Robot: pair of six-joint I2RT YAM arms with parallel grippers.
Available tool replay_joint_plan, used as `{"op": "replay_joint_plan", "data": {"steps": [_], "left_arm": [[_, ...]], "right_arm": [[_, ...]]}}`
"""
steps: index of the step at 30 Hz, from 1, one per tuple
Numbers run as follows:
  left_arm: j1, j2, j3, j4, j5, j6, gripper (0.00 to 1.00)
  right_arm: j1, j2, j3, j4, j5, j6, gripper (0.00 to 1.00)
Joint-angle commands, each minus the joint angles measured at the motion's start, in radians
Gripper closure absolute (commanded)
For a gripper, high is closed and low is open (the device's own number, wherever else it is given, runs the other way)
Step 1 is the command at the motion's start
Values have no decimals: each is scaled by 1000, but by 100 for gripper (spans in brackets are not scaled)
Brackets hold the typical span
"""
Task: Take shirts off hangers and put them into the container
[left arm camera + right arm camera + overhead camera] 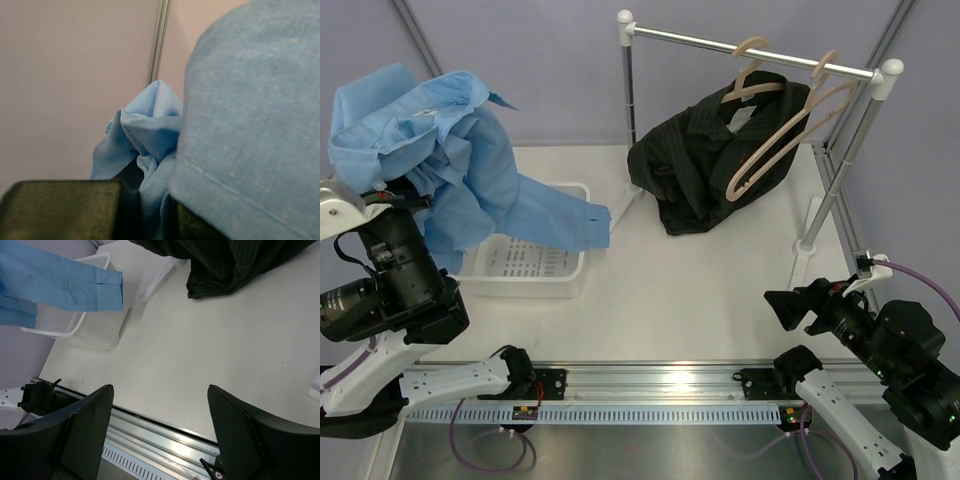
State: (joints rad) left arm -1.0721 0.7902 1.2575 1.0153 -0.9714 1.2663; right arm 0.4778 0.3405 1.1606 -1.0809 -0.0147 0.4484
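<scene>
Right, your left gripper (pixel 150 215) is clamped on the light blue shirt (pixel 450 160), bunched high above the container's (pixel 575 270) left end, so that arm is the nearer one. The sleeve slants down across the container, cuff pointing past its right rim; the container's long side runs left-right. Your right gripper (pixel 160 425) gapes empty, well right of the container, and the black shirt (pixel 700 170) hangs behind and right of it.

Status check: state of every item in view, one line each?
light blue shirt: off hanger, held aloft, sleeve over white tub
black pinstriped shirt: on hanger, hem on table
bare hanger: hooked on rail
white tub: upright, slotted base showing
left claw: shut on light blue shirt
right claw: open, empty
</scene>
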Motion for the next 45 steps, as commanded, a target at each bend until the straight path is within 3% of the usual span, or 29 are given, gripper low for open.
{"op": "replay_joint_plan", "data": {"steps": [1, 7, 11, 19, 27, 33, 36, 37, 40, 45], "left_arm": [[6, -16, 16, 123, 120, 54, 100], [6, 3, 46, 184, 163, 156, 100], [6, -32, 46, 123, 171, 110, 100], [6, -29, -67, 184, 158, 119, 100], [55, -8, -102, 128, 148, 52, 100], [162, -13, -178, -220, 73, -325, 100], [291, -25, -216, -568, 56, -743, 100], [328, -51, -234, -649, 125, -973, 100], [487, -56, -296, -866, 273, -1273, 100], [678, 29, -276, -1219, 390, -1553, 100]], "right_arm": [[1, 23, -9, 33, -34, -28, 16], [1, 22, -4, 36, -54, -25, 16], [1, 32, 8, 38, -59, -31, 16], [2, 26, 4, 47, -62, -27, 16], [1, 22, 19, 30, -54, -28, 16], [1, 19, 33, 32, -59, -22, 16], [1, 8, 34, 36, -64, -11, 16], [1, 5, 34, 36, -67, -5, 16], [1, -1, 40, 24, -82, -5, 16], [1, -6, 73, -8, -57, -20, 16]]}}
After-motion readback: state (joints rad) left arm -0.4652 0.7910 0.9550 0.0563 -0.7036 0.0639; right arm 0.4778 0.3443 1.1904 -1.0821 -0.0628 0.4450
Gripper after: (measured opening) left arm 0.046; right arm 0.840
